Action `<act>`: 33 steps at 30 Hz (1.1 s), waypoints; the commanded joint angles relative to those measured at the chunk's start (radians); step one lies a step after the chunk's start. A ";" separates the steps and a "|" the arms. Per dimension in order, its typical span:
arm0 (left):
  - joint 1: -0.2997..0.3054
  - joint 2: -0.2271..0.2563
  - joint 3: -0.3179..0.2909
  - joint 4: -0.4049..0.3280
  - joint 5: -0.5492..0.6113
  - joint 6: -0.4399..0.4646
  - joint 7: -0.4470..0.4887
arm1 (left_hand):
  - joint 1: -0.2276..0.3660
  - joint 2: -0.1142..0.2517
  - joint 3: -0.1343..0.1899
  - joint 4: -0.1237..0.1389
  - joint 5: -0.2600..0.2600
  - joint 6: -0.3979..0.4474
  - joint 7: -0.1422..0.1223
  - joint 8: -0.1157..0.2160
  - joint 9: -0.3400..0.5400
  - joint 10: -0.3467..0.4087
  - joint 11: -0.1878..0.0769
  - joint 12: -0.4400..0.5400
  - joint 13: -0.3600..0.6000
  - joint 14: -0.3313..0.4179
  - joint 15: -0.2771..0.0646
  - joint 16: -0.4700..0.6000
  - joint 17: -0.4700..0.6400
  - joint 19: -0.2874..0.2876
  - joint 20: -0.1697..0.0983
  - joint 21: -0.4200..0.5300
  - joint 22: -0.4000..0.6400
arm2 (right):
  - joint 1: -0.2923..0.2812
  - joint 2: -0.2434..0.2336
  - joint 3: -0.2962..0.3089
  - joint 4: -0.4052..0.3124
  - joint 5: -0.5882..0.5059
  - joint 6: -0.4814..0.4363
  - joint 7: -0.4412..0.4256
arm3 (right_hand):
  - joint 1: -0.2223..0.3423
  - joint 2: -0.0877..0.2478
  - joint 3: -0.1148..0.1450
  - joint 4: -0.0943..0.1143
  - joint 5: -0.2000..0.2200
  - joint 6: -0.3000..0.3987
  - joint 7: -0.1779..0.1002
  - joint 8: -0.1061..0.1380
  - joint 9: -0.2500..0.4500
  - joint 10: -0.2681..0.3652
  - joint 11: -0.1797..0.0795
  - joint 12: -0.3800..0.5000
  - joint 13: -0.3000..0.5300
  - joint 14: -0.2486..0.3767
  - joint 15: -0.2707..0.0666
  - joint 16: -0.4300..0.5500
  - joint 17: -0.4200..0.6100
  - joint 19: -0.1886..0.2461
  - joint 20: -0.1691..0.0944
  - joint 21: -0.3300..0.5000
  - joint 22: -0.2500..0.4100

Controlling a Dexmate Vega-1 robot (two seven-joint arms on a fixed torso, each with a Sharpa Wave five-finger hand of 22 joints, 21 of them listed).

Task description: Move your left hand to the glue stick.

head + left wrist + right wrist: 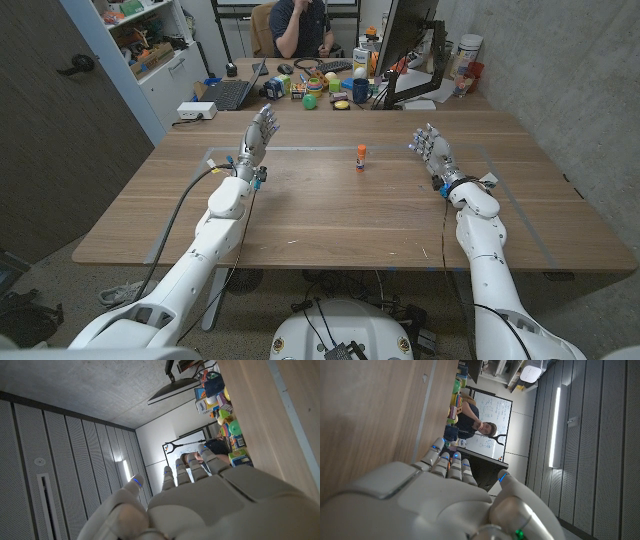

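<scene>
Standing upright near the middle of the wooden table (330, 215), the glue stick (360, 157) is waiting well right of the left hand (258, 133), whose fingers are spreading open, holding nothing.

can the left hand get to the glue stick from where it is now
Probably yes: the left hand holds nothing, and only bare wooden table lies between it and the upright glue stick.
</scene>
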 commanded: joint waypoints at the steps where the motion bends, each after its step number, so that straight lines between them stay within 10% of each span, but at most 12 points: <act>1: -0.065 -0.038 -0.006 0.010 0.192 -0.078 0.063 | 0.018 -0.005 0.000 -0.016 0.009 -0.011 -0.027 -0.009 0.002 -0.013 -0.010 -0.012 0.001 -0.002 -0.011 -0.012 0.003 -0.004 0.009 -0.011 0.000 | 0.033 0.113 0.133 0.003 -0.133 -0.002 0.112 | 0.002 0.060 0.008 -0.001 0.004 -0.001 0.005 0.005 0.001 0.008 -0.004 0.006 0.002 -0.002 0.002 0.004 0.002 -0.003 -0.007 -0.003 0.005; 21: -0.312 -0.030 0.144 0.110 0.520 -0.108 0.135 | 0.052 -0.049 -0.014 -0.058 0.018 -0.032 -0.099 -0.013 0.002 -0.066 -0.043 -0.031 0.000 -0.041 -0.021 -0.039 0.004 -0.017 0.056 -0.027 -0.002 | 0.059 0.161 0.204 0.030 -0.180 0.021 0.178 | 0.002 0.061 0.008 -0.001 0.005 0.002 0.006 0.005 0.001 0.010 -0.002 0.005 0.002 0.000 0.002 0.004 0.002 0.000 -0.007 -0.010 0.005; 26: -0.358 -0.016 0.187 0.111 0.575 -0.099 0.111 | 0.127 -0.058 -0.003 -0.127 0.027 -0.052 -0.102 -0.010 0.005 -0.083 -0.068 -0.027 0.001 -0.064 -0.035 -0.048 0.004 0.000 0.179 -0.031 -0.005 | 0.060 0.167 0.213 0.034 -0.185 0.027 0.182 | 0.003 0.061 0.008 -0.001 0.005 0.002 0.007 0.005 0.001 0.011 -0.001 0.005 0.002 0.001 0.004 0.004 0.002 0.000 -0.005 -0.012 0.005; 33: -0.404 0.007 0.253 0.075 0.663 -0.087 0.069 | 0.148 -0.064 -0.005 -0.150 0.025 -0.046 -0.103 -0.003 0.009 -0.100 -0.087 -0.028 0.002 -0.094 0.006 -0.054 0.006 -0.002 0.197 -0.035 -0.004 | 0.071 0.167 0.220 0.054 -0.187 0.038 0.193 | 0.003 0.062 0.009 0.000 0.006 0.004 0.007 0.005 0.001 0.012 0.000 0.005 0.002 0.001 0.004 0.003 0.002 0.001 -0.005 -0.014 0.005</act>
